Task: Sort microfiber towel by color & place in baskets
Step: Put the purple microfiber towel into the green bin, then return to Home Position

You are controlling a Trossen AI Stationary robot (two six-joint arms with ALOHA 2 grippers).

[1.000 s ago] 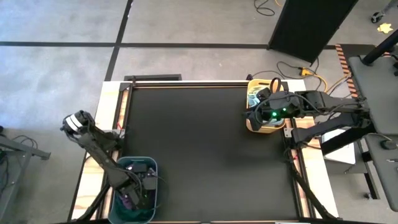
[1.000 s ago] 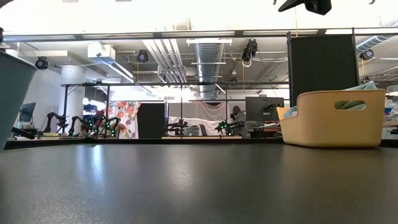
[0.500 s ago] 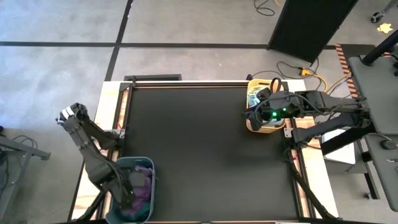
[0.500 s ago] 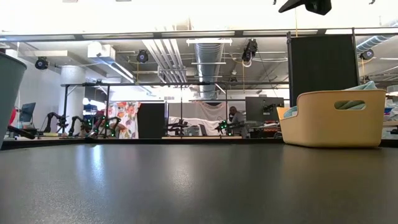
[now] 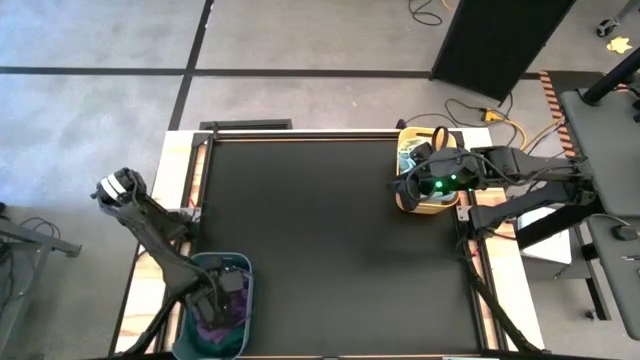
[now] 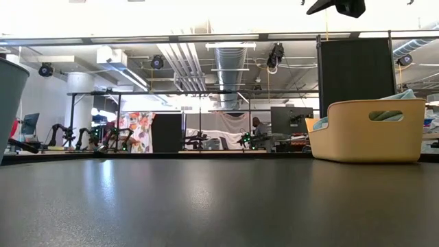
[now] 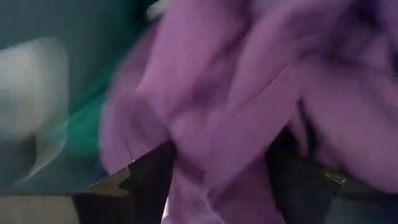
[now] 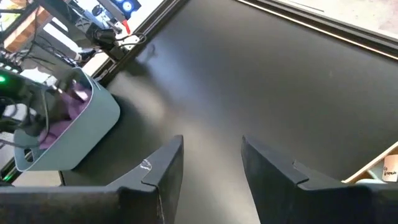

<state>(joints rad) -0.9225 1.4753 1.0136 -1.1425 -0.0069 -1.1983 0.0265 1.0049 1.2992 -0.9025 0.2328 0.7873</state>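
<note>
The grey-blue basket (image 5: 243,278) stands at the table's near left corner with a purple towel (image 5: 214,326) heaped inside. My left gripper (image 5: 222,296) hangs inside it, pointing down. In the left wrist view its fingers (image 7: 147,175) stand wide apart, and the purple towel (image 7: 236,93) fills the view just beyond them. The yellow basket (image 6: 370,134) sits at the far right edge, with a pale blue-green towel (image 5: 408,157) in it. My right gripper (image 8: 214,167) hovers open beside that basket, high above the table, with nothing between its fingers. My left gripper stands open right over the purple towel in the grey-blue basket. Whether its fingers touch the cloth, I cannot tell; the view is blurred and very close.
The black tabletop (image 5: 320,240) stretches bare between the two baskets. The right wrist view shows the grey-blue basket (image 8: 93,124) far off, with the left arm above it. Beyond the table are a floor, cables and a dark screen (image 6: 353,68).
My left gripper has risen slightly in the grey-blue basket and turned a little. The purple towel still lies heaped in the basket. The basket itself has shifted slightly on the table.
</note>
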